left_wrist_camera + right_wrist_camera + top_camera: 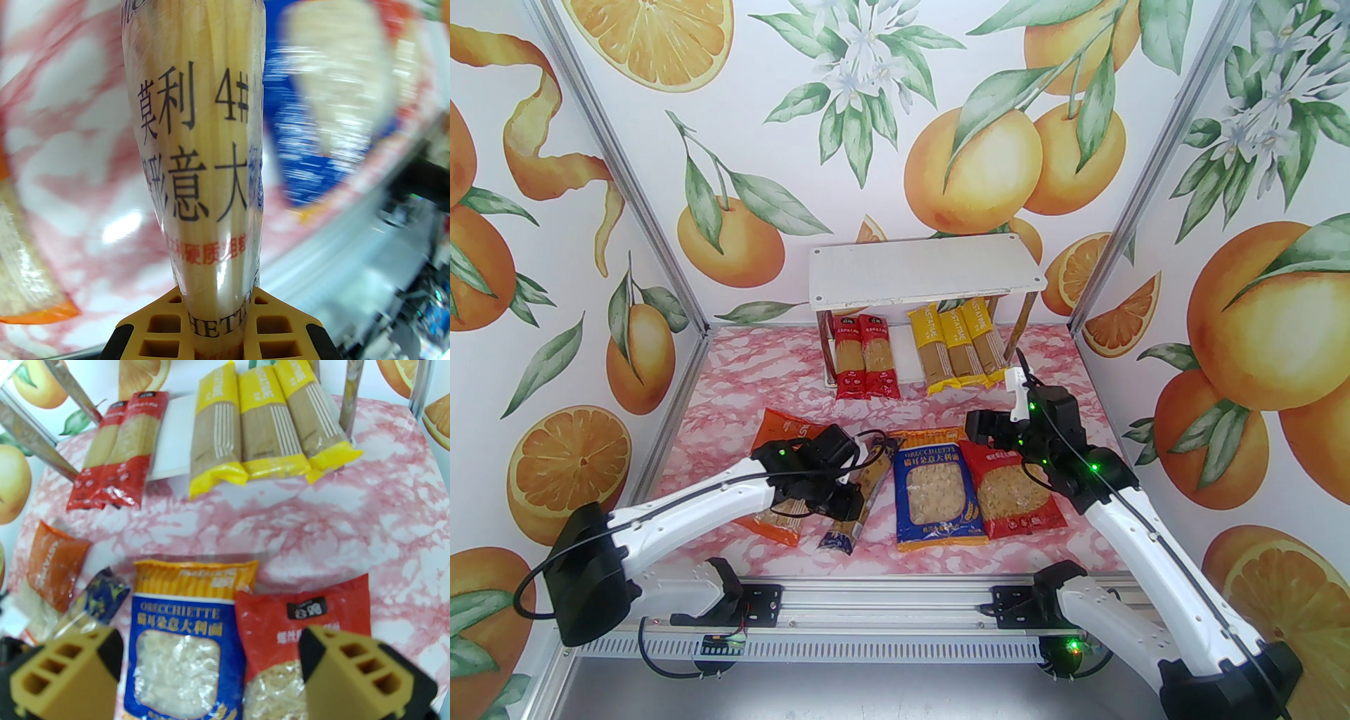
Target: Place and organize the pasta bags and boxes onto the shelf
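A pink marbled tabletop (745, 380) lies in the middle. Walls printed with oranges and leaves (900, 91) rise from its far, left and right edges. Metal posts (635, 184) stand at its far corners.

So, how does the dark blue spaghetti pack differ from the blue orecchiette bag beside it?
The dark blue spaghetti pack is long and narrow; the blue orecchiette bag is wide, with a clear window. The left claw is shut on the pack; nothing holds the bag. The pack lies slanted; the bag sits nearly square to the table edge. Both have blue wrapping and are not yet on the shelf.
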### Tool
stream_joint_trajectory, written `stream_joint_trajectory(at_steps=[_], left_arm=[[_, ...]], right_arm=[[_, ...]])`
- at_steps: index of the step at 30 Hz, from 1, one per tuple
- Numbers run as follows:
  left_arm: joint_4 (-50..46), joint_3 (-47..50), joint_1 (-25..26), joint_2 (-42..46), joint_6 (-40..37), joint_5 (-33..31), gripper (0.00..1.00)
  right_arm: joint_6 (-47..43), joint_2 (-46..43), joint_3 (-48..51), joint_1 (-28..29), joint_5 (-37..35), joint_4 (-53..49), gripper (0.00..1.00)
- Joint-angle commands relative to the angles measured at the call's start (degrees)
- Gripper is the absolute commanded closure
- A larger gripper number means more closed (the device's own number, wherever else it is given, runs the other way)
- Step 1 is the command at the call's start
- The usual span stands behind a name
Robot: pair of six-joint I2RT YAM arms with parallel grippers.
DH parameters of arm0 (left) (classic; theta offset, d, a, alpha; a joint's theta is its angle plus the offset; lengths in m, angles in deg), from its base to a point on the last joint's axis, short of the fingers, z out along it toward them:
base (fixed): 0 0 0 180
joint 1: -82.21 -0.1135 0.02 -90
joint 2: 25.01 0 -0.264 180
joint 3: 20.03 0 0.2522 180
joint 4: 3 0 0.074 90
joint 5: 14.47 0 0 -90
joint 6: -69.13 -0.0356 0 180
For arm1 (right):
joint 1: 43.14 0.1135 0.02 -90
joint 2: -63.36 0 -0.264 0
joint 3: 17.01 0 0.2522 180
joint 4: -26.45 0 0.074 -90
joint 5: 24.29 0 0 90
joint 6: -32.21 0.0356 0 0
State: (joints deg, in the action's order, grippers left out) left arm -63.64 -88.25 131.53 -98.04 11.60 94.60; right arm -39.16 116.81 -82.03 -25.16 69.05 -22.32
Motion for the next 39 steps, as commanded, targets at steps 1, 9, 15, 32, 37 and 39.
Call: stream_joint_trajectory(at_steps=[1, 9, 15, 32, 37, 39], left_arm=[[7.1, -6.7, 0.3, 2.6, -1.3, 8.0, 1.0], [18.2, -16.2, -1.5, -6.0, -0.6, 4.9, 1.0], [23.3, -24.7, -3.9, -16.9, -0.9, -1.5, 1.0], [16.9, -55.5, -9.0, -42.8, -3.9, -17.5, 1.0], [15.7, -64.6, -8.9, -49.0, -2.4, -21.2, 1.0], [14.8, -67.3, -8.9, -50.7, -2.1, -23.1, 1.0]], right_arm=[[1.0, -0.3, -2.4, -0.2, -1.4, -0.9, 0.13], [1.2, 0.6, -4.5, -0.2, -0.4, -1.0, 0.13], [0.1, 2.3, -6.9, -0.2, 0.2, -1.7, 0.13], [-4.1, 10.9, -16.3, -0.5, 6.2, -3.8, 0.1], [-4.8, 12.6, -18.1, -0.8, 7.4, -4.4, 0.1], [-4.9, 13.0, -18.3, -0.9, 7.6, -4.4, 0.1]])
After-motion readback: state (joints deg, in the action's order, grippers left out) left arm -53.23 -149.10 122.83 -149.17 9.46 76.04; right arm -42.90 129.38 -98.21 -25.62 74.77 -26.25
